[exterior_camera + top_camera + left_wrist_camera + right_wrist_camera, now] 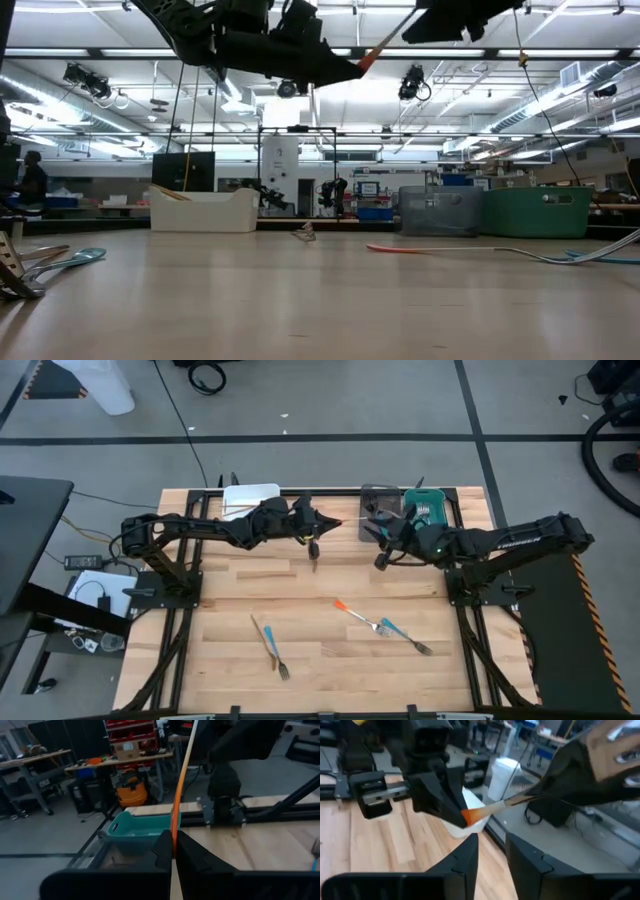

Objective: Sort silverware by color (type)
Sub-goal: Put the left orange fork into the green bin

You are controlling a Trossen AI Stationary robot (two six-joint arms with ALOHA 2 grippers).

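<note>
My left gripper (322, 526) hovers over the far middle of the table, shut on an orange-handled utensil (336, 523) that points toward the right arm. My right gripper (379, 540) is open in the air just right of it, in front of the grey bin (378, 500). In the right wrist view its fingers (492, 852) stand short of the utensil (485, 811) and touch nothing. On the near half of the table lie an orange-handled fork (355, 614), a blue-handled fork (405, 635) and two slim utensils (270, 643). My left gripper pinches the orange utensil's handle (173, 837) between its two fingers, which lie along the handle. The utensil is lifted clear of the table and runs on past the fingertips toward the right arm, slanting upward (370, 58). A tan length (173, 885) shows ahead of the pinch.
A white bin (250, 500) with thin tan utensils, the grey bin and a teal bin (428, 508) stand in a row along the table's far edge. The arm bases sit at the left and right sides. Bare wood lies in the middle, between the grippers and the loose forks.
</note>
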